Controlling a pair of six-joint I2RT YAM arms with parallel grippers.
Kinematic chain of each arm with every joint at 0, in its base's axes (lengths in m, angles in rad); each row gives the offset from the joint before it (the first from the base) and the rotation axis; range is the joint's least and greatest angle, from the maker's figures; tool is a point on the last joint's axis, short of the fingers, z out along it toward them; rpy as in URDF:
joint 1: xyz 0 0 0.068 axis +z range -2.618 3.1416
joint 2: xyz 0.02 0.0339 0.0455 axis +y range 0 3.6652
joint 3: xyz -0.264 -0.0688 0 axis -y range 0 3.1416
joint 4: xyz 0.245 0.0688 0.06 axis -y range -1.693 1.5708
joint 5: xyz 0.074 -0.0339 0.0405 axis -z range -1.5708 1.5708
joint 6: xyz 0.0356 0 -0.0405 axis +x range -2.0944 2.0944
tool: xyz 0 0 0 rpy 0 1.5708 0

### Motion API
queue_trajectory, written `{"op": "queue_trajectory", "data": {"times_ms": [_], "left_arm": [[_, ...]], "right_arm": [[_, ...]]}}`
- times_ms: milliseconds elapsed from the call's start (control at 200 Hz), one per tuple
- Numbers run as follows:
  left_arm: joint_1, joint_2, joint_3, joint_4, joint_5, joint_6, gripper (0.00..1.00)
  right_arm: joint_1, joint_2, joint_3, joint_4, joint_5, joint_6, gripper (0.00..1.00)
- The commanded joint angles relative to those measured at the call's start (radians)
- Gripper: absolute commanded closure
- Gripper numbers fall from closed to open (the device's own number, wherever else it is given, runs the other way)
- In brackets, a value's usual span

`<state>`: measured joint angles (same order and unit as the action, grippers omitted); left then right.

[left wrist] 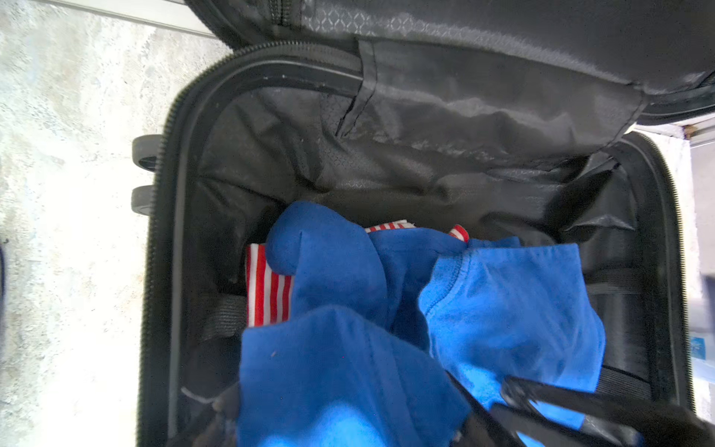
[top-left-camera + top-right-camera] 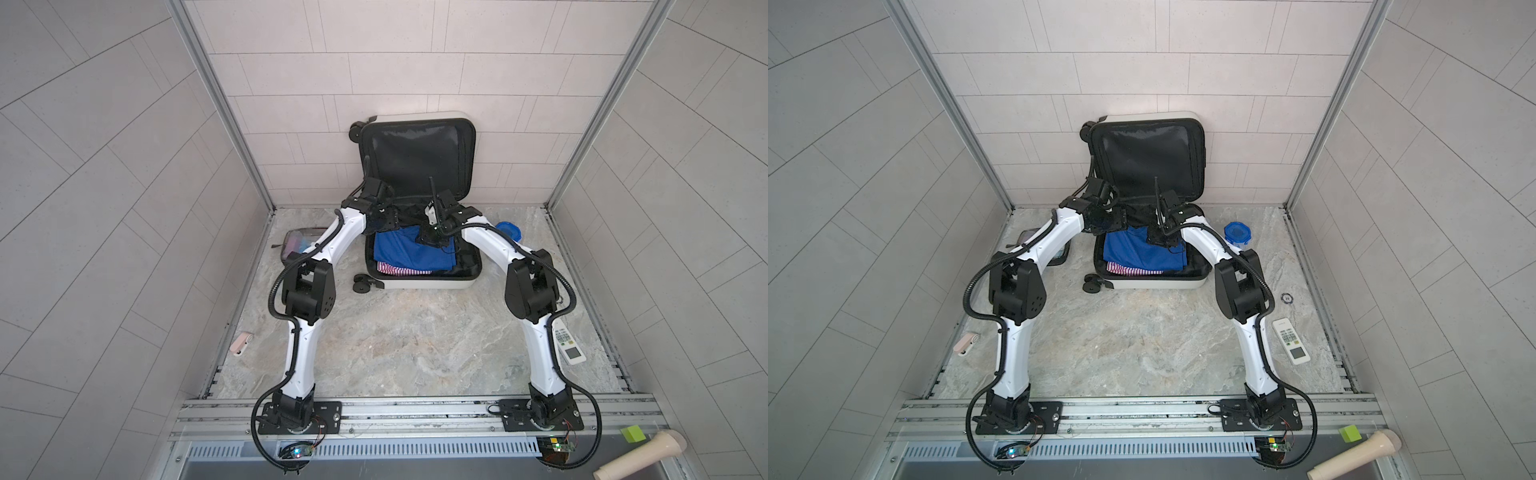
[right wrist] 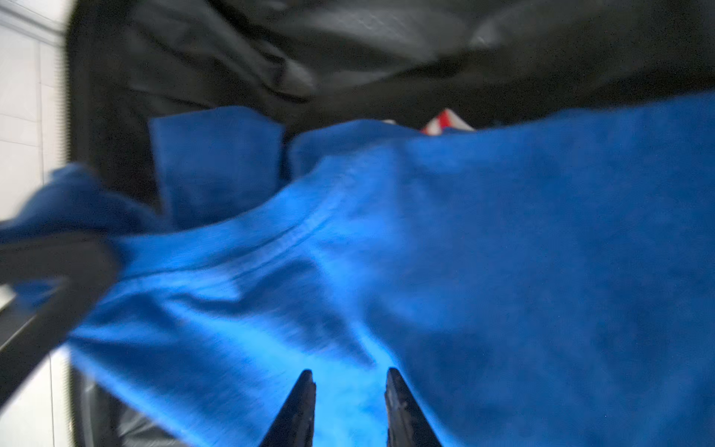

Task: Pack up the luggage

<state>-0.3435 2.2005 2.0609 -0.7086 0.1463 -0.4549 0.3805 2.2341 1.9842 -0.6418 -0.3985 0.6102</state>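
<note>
Luggage (image 2: pixel 432 285) at rear centre, shirt (image 2: pixel 409 255) inside it, pouch (image 2: pixel 296 243) left of it, tub (image 2: pixel 509 230) right of it

top views: high, front, looking down, whole scene | wrist views: close, inside luggage (image 1: pixel 175 247), sharing blue cloth (image 1: pixel 507 309)

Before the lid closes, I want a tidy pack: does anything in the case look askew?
Yes: the blue shirt lies bunched and rumpled over the striped cloth in the luggage, not flat.
</note>
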Motion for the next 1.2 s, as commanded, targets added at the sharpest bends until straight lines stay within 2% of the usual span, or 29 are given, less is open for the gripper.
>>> {"op": "queue_trajectory", "data": {"times_ms": [0,270,530,691,906,1071,1191], "left_arm": [[0.010,0.009,0.049,-0.028,-0.005,0.009,0.23],[0.051,-0.039,0.076,-0.037,0.019,0.011,0.16],[0.068,-0.095,0.077,-0.042,0.042,0.011,0.16],[0.036,-0.155,-0.018,-0.026,0.049,0.016,0.26],[-0.025,-0.187,-0.215,0.105,0.057,-0.030,0.34],[-0.038,-0.131,-0.242,0.161,0.072,-0.075,0.38],[-0.039,-0.089,-0.229,0.175,0.075,-0.090,0.38]], "right_arm": [[-0.007,0.029,0.024,0.015,0.023,0.031,0.68],[-0.011,0.051,-0.026,0.042,0.035,0.041,0.69],[-0.011,0.044,-0.041,0.052,0.032,0.039,0.68],[-0.012,0.015,-0.011,0.043,0.015,0.030,0.61],[-0.012,-0.070,0.052,-0.006,0.012,0.012,0.46],[-0.016,-0.187,0.062,-0.073,0.050,-0.034,0.36],[-0.041,-0.289,0.036,-0.134,0.082,-0.068,0.33]]}}
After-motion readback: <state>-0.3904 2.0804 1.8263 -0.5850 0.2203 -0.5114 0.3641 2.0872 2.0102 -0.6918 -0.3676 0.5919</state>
